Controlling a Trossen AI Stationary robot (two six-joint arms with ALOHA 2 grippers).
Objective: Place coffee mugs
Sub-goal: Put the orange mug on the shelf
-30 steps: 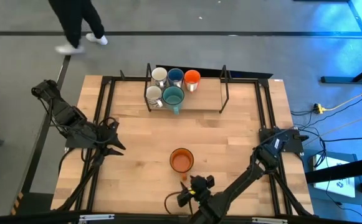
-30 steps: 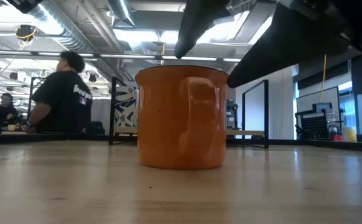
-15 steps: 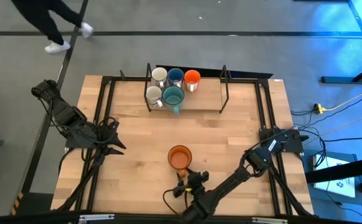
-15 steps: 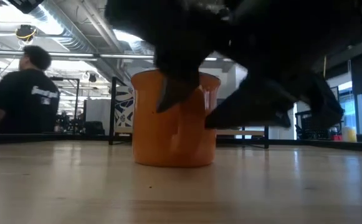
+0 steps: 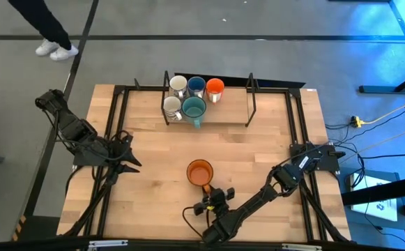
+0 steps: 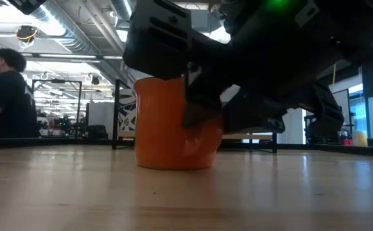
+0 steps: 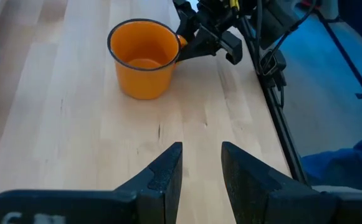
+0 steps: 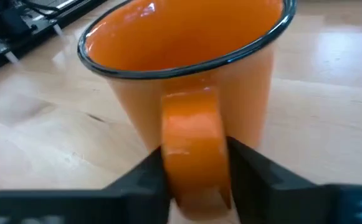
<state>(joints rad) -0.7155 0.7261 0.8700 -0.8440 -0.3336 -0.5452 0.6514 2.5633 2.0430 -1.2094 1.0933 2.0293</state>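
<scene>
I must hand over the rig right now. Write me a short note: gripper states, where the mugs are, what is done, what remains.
Right gripper: its fingers sit on both sides of the handle of the lone orange mug, mid-table, mug on the wood.
Left gripper: idle at the left side, open, empty.
Done: five mugs grouped in the rack at the far edge.
Left: lift the orange mug and set it with the others.

overhead camera looks straight down on the whole tabletop (image 5: 258, 139); low camera looks level across it; both share the orange mug (image 5: 200, 172).
</scene>
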